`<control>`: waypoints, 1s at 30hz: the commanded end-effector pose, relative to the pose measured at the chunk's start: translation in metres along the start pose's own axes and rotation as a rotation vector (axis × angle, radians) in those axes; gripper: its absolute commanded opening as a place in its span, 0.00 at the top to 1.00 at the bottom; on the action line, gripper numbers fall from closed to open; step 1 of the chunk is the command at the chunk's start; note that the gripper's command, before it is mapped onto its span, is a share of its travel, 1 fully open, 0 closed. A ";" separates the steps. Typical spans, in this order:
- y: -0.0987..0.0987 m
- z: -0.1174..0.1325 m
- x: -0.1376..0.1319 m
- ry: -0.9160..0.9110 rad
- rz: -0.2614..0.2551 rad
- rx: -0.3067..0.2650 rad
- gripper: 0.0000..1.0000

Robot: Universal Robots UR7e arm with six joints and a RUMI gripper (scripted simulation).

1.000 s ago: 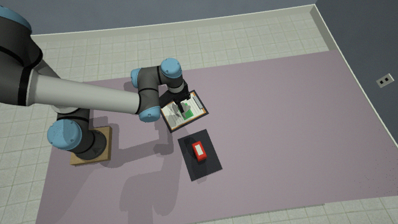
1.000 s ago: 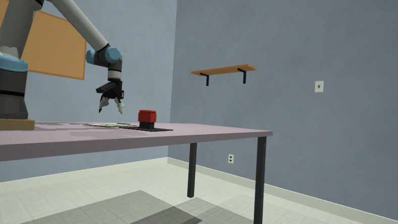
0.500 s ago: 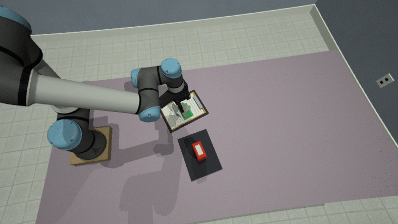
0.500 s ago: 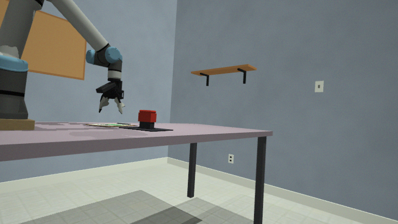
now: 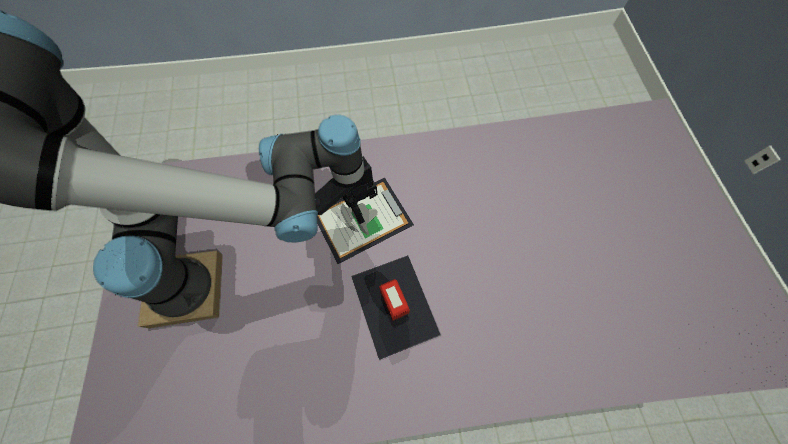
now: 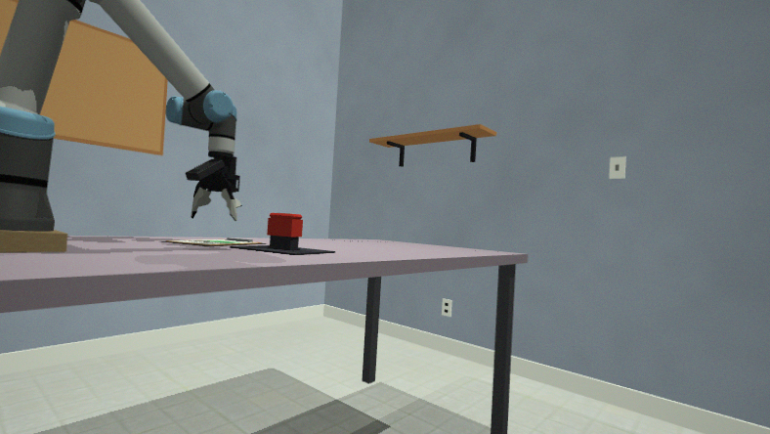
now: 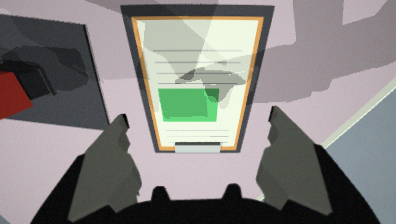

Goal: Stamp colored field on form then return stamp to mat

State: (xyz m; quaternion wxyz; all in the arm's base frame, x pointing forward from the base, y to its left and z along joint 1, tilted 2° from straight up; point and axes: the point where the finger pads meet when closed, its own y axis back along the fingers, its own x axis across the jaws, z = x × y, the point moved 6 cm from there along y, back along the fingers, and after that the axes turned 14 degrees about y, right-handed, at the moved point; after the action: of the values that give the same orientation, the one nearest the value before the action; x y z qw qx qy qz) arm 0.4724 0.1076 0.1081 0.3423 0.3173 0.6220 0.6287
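Note:
The red stamp [image 5: 394, 299] [image 6: 284, 226] stands upright on the dark mat [image 5: 399, 337] [image 6: 315, 251]; in the wrist view only its red corner [image 7: 10, 95] shows on the mat [image 7: 90, 100] at the left edge. The form [image 5: 337, 221] [image 6: 201, 242] [image 7: 200, 40] lies on an orange-edged clipboard, with its green field [image 5: 376, 225] [image 7: 187, 105] near the clip end. My gripper [image 5: 361, 216] [image 6: 213, 215] [image 7: 197, 111] is open and empty. It hangs well above the form, about over the green field, apart from the stamp.
The purple table [image 5: 551, 220] [image 6: 377, 258] carries the clipboard and the mat side by side. The arm's base stands on a wooden block [image 5: 212, 297] [image 6: 32, 240] at the table's left. A wall shelf [image 6: 431, 134] hangs far behind.

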 end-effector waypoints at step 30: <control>0.027 0.002 0.000 -0.313 -0.001 -0.001 0.00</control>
State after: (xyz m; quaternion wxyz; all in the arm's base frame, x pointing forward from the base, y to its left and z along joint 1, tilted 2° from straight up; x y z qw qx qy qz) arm 0.4727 0.1081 0.1278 0.4125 0.3884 0.5770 0.5883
